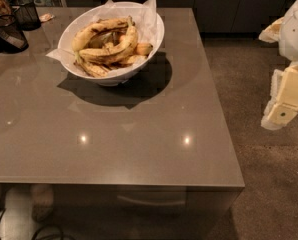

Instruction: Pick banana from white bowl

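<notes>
Far across from the gripper (282, 108), the banana (114, 53) tops the pile in the bowl (158, 34) on the table (139, 149), so I'd bring the gripper, hanging beyond the table's right edge fully open, over the rim onto the banana's exposed middle.

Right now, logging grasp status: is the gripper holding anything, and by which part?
Nothing visibly held: the gripper hangs right of the table, apart from the white bowl, where the banana lies.

Gripper (284, 101) right of table (139, 134) (banana (114, 53) in white bowl (111, 78))
</notes>
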You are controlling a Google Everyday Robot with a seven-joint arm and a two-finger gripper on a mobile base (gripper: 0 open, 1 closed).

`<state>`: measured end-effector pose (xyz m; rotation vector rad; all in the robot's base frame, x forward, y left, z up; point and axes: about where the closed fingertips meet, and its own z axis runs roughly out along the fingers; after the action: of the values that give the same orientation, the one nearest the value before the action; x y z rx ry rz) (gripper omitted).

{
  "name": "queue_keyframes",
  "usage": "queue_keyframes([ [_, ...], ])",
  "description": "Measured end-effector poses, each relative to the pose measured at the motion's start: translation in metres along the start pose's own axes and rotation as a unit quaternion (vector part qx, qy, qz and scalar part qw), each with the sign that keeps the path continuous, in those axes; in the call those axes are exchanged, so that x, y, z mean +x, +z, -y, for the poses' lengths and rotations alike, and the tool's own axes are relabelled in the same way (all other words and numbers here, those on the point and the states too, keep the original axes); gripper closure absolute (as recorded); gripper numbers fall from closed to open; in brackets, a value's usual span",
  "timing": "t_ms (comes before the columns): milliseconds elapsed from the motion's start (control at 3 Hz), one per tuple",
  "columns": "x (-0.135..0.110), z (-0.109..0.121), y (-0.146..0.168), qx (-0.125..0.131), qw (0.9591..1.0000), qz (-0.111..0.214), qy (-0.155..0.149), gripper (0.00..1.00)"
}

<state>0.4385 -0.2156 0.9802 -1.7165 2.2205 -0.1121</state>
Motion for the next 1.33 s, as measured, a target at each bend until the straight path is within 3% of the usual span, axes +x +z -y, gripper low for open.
queue_keyframes([
  [667, -0.011, 0.010, -0.002, 0.001, 0.9999, -0.001, -0.016, 0.00],
  [1333, -0.057, 0.045, 0.007, -0.012, 0.9961, -0.024, -0.085, 0.00],
])
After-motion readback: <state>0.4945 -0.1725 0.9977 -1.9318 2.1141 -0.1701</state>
